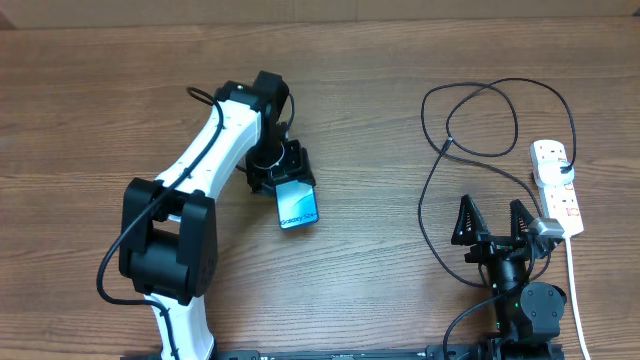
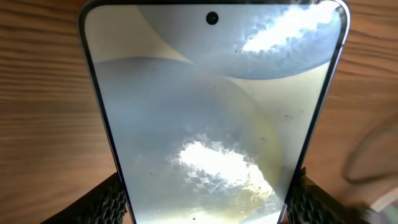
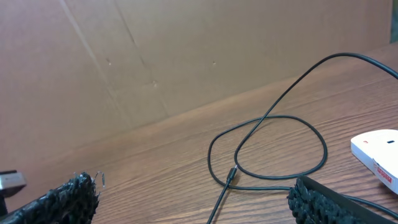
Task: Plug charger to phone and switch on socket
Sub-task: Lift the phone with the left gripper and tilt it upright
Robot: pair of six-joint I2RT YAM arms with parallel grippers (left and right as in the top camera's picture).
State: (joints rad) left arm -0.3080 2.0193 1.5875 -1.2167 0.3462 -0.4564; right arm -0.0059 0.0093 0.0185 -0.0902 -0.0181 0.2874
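Note:
The phone [image 1: 298, 206], a slim handset with a pale blue screen, lies left of the table's middle. My left gripper [image 1: 287, 177] is shut on its far end. The left wrist view is filled by the phone [image 2: 211, 112], with the ribbed black fingers [image 2: 107, 202] pressed against both long edges. The charger [image 1: 478, 118] is a thin black cable looping at the right, its small plug [image 3: 231, 177] lying free on the wood. At the right edge sits the socket [image 1: 556, 186], a white power strip. My right gripper [image 1: 492, 216] stands open just before the cable, holding nothing.
A brown cardboard wall [image 3: 155, 56] closes off the back of the wooden table [image 1: 380, 60]. The power strip's white cord [image 1: 574, 290] runs toward the front edge beside the right arm. The socket's end [image 3: 378, 149] shows at the right of the right wrist view.

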